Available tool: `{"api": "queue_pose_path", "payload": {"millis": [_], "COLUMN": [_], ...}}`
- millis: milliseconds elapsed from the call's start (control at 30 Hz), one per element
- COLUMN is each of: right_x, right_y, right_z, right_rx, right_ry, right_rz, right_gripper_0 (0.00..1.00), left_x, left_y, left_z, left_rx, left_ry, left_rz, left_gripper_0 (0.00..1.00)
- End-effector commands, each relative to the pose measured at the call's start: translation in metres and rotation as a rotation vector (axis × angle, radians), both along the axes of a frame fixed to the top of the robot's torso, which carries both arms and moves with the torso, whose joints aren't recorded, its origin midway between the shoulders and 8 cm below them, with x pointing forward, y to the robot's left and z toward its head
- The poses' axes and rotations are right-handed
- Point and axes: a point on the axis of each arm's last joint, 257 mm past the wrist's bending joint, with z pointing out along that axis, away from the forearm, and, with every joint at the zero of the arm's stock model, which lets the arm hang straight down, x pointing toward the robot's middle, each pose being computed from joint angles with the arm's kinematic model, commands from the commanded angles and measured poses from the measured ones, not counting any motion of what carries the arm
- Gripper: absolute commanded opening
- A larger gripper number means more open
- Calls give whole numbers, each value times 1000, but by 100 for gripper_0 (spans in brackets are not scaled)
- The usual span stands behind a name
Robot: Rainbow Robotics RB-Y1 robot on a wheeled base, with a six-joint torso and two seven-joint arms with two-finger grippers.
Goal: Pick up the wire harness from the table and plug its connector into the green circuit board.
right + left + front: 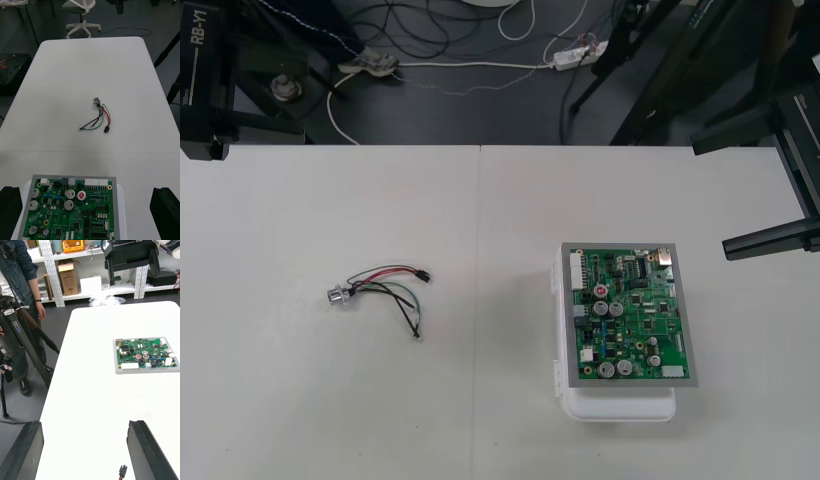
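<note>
Pale, matte tabletop [480,420] carried both task pieces, well apart. From the front, the wire harness [385,290] lay loose toward 9 o'clock on the table. The green circuit board [630,315] sat on its white base [620,408] toward 4 o'clock.

The harness looked light and limp: a few thin wires in red, black and green, looped and splayed. A round metal socket [337,296] closed its 9 o'clock end and a small black plug [421,272] its 2 o'clock end. A green and black pair trailed toward 5 o'clock; its tip was too small to make out, possibly a bare lead.

The wires would probably flop and give no stiffness. The hard plug body, pinched by its sides, seemed the best hold. The smooth socket would likely roll or slip, and would dangle as the heavier end. The board was rigid, flat and crowded with silver capacitor cans and white headers, so its pins would want a gentle, square push.

The left gripper [84,425] hung over the table, black fingers spread partway and empty, the plug lying between them. The right gripper [88,189] hung above the board's edge, fingers wider apart, with the harness well beyond.
</note>
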Motion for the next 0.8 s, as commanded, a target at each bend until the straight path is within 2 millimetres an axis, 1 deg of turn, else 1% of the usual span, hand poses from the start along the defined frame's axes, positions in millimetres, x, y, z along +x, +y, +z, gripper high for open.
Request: {"api": "queue_pose_path", "payload": {"millis": [33,800], "right_x": [4,4], "right_y": [-4,-4], "right_z": [20,20], "right_rx": [-4,-4], "right_ry": [-82,-82], "right_rz": [9,9], "right_gripper_0": [100,100], "left_x": [-1,-1], "left_y": [-6,-6], "left_z": [25,25], "left_rx": [-20,-20], "left_ry": [-15,-15], "left_rz": [-1,-1], "left_gripper_0": [66,65]}}
